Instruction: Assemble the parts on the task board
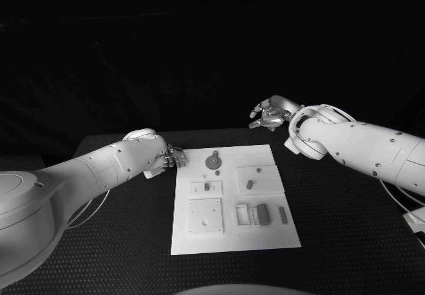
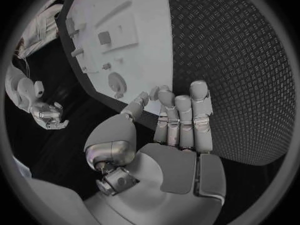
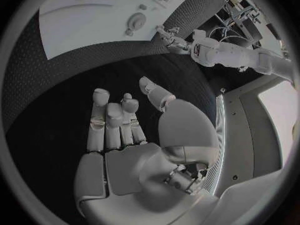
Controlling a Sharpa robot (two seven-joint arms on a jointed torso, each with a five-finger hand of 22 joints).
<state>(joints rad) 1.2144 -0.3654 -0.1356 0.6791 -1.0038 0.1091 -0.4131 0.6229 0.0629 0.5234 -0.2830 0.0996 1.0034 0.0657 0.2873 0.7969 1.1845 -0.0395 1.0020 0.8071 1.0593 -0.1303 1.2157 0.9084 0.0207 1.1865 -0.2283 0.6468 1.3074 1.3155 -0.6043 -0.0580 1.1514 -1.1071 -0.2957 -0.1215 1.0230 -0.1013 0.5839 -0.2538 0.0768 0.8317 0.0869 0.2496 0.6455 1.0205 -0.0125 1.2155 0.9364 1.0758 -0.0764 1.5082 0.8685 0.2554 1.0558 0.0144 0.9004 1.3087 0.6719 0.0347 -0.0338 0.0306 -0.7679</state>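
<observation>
The white task board (image 1: pixel 232 236) lies in the middle of the black table. On it sit grey parts: a round disc (image 1: pixel 214 161) near the far edge, a small peg (image 1: pixel 250 183) and a long block (image 1: pixel 263 213) beside a thin bar (image 1: pixel 284 214). My left hand (image 1: pixel 169 160) rests at the board's far left corner, fingers straight and side by side, holding nothing (image 2: pixel 180 120). My right hand (image 1: pixel 270 115) is raised beyond the board's far right corner, empty, with its fingers apart (image 3: pixel 125 125). The disc (image 2: pixel 116 81) also shows in the left wrist view.
A square raised plate (image 1: pixel 206 215) and a slotted holder (image 1: pixel 241 214) sit on the near half of the board. Textured black table (image 1: pixel 345 209) lies on both sides. The table's far edge runs just behind the board.
</observation>
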